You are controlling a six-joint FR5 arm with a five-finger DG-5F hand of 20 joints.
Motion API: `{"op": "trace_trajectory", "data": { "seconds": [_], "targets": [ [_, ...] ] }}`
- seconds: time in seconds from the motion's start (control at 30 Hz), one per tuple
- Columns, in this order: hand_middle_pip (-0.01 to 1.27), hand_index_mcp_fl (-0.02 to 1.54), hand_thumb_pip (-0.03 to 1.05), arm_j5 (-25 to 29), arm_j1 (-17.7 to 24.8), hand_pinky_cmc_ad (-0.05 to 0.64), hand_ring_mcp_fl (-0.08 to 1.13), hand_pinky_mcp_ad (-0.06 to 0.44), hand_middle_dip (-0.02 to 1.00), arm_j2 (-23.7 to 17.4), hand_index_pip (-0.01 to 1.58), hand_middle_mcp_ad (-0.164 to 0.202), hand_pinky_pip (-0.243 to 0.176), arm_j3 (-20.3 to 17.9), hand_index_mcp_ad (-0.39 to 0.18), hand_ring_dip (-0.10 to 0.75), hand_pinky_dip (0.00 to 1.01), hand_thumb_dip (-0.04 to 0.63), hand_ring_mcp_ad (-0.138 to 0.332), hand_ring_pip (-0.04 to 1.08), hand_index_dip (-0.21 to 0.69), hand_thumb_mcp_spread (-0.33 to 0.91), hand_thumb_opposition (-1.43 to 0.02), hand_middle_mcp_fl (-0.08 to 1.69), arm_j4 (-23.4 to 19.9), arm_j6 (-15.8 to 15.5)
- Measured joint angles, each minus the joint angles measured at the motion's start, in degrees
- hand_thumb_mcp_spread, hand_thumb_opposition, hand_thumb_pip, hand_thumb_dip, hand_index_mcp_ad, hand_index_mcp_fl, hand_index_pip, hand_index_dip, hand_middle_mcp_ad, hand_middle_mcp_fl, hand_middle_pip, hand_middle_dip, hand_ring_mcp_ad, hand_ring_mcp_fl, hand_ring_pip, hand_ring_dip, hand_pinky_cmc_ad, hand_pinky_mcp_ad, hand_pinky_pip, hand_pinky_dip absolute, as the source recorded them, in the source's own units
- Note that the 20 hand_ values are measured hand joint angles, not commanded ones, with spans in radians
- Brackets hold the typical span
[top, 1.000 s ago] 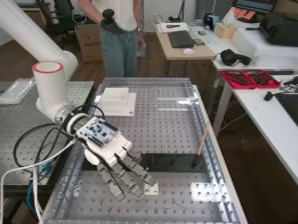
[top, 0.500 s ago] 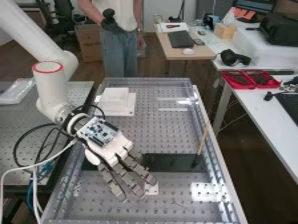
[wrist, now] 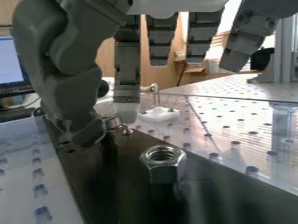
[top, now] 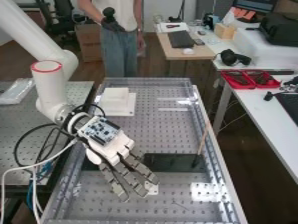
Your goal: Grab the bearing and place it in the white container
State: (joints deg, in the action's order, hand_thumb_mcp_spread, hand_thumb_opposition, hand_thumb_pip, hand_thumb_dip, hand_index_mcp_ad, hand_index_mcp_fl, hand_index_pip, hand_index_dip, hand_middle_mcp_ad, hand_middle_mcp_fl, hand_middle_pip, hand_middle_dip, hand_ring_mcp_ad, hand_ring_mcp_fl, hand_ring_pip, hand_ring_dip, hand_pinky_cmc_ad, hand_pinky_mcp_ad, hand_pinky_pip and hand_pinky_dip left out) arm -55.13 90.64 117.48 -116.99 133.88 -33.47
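In the high view the hand (top: 106, 145) hangs over the black plate (top: 173, 162), its fingers stretched out past the plate's near edge. The white container (top: 116, 101) stands toward the far left of the perforated bench. In the wrist view the open hand (wrist: 126, 75) has long, fairly straight fingers and a thumb bent down at one side. A silver round part, apparently the bearing (wrist: 112, 122), shows at the black plate between thumb tip and nearest fingertip, partly hidden by the thumb; whether either touches it is unclear.
A large hex nut (wrist: 163, 161) stands upright by the black plate's middle. Beyond the plate lies a small white fixture (wrist: 159, 114). A thin wooden stick (top: 203, 140) rises at the plate's right end, near the clear side wall (top: 216, 150).
In the high view the fingers have shifted slightly to the right, and their tips are about as far apart as before. The arm looks nearly still, and the container has not moved.
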Motion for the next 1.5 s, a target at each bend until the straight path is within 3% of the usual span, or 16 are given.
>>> {"op": "trace_trajectory", "data": {
  "seconds": [0.3,0.6,0.97,1.5],
  "targets": [
    [0.13,0.18,0.59,-0.6,0.2,0.344,0.0,0.281,0.18,-1.6,1.53,0.042,-0.075,-0.5,-0.056,0.072,0.22,0.298,0.155,0.09,0.213,0.39,-0.84,0.01,-0.7,-0.8],
    [0.13,0.2,0.58,-1.7,1.5,0.344,0.0,0.279,0.19,-5.7,1.51,0.045,-0.063,-1.3,-0.056,0.072,0.22,0.3,0.154,0.09,0.213,0.4,-0.84,0.01,0.0,-2.6],
    [0.13,0.21,0.58,-2.7,6.6,0.344,0.0,0.283,0.19,-11.4,1.51,0.042,-0.059,-3.0,-0.056,0.08,0.23,0.3,0.147,0.1,0.215,0.4,-0.85,0.01,3.4,-5.4],
    [0.13,0.23,0.58,1.6,16.2,0.347,0.0,0.281,0.19,-16.3,1.49,0.042,-0.059,-5.4,-0.052,0.08,0.22,0.3,0.143,0.1,0.215,0.4,-0.84,0.01,9.1,-3.9]
  ]
}}
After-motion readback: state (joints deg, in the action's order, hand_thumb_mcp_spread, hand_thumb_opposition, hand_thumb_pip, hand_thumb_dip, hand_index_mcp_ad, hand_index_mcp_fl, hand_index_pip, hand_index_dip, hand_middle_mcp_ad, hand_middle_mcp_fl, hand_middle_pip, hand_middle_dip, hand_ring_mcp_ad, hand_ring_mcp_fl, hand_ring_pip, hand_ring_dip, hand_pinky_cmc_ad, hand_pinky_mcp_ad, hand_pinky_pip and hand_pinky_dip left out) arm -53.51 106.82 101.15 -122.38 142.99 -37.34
